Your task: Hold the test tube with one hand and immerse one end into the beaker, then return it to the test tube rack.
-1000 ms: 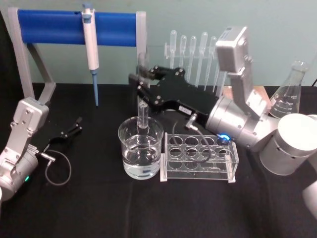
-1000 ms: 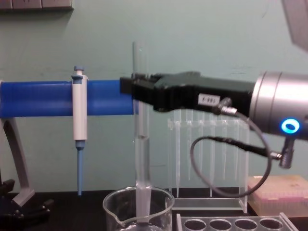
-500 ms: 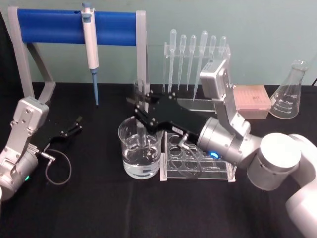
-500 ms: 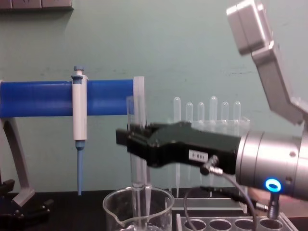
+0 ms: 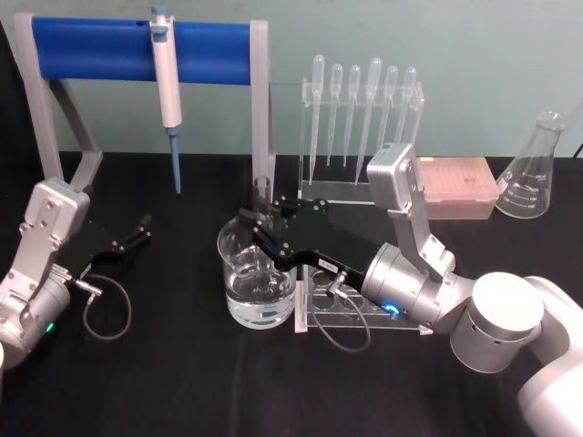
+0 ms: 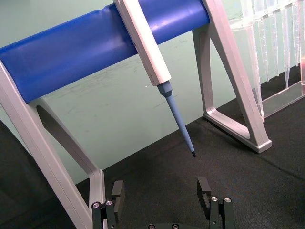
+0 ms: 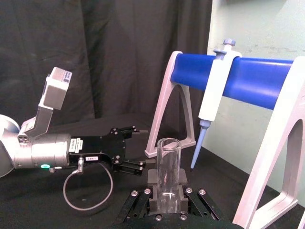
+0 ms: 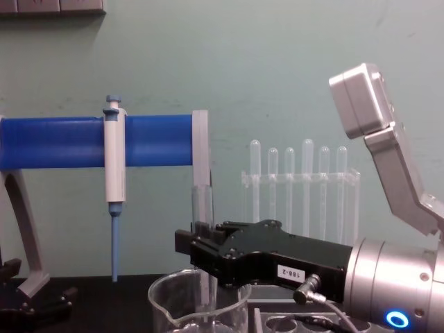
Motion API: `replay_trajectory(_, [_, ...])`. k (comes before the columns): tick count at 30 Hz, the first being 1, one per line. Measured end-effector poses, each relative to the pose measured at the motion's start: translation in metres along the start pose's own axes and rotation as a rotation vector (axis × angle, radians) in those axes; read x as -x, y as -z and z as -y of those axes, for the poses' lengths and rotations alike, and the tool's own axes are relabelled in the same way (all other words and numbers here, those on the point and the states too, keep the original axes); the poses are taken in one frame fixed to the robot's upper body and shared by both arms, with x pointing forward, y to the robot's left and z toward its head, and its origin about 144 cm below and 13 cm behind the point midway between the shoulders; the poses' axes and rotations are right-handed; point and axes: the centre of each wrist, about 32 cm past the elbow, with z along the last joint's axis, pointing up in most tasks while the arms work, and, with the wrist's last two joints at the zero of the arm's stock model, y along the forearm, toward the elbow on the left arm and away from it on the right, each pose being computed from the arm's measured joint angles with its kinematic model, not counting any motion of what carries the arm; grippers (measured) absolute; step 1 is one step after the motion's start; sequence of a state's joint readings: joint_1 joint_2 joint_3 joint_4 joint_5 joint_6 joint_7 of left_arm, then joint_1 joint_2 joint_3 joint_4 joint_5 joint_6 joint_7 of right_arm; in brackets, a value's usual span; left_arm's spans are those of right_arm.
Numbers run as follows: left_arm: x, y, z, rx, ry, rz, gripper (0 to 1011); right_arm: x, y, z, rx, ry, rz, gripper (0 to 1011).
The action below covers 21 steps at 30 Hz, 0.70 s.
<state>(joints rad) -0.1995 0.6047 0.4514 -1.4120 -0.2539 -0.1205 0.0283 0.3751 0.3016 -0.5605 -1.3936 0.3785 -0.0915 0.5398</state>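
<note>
The test tube (image 5: 262, 193) stands upright with its lower end down inside the beaker (image 5: 239, 293), which holds some water. My right gripper (image 5: 258, 228), black with a white label, is shut on the tube just above the beaker's rim. From the chest view, the tube (image 8: 202, 207) rises above the gripper (image 8: 194, 251) and the beaker (image 8: 163, 310) sits below it. The right wrist view looks at the tube's open rim (image 7: 167, 164). My left gripper (image 5: 141, 229) rests open on the black table at the left, apart from the beaker.
A blue-bar stand (image 5: 100, 47) holding a white pipettor (image 5: 166, 82) stands behind the beaker. A pipette rack (image 5: 360, 109), a pink box (image 5: 460, 187) and a conical flask (image 5: 531, 168) line the back right. A clear tube rack (image 5: 401, 314) sits right of the beaker.
My right gripper has come down with the test tube, from high above the beaker to just over its rim. The tube's lower end now sits deeper in the beaker. The left arm stayed still.
</note>
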Motion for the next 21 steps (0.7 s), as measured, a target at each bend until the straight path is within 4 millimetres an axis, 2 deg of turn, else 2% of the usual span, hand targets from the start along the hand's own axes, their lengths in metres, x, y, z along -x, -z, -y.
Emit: replay_trajectory(21, [0.0000,0.0000,0.0000,0.000,0.000,0.000,1000,0.0026,0.0027,0.0013,0.016,-0.005,0.002,227])
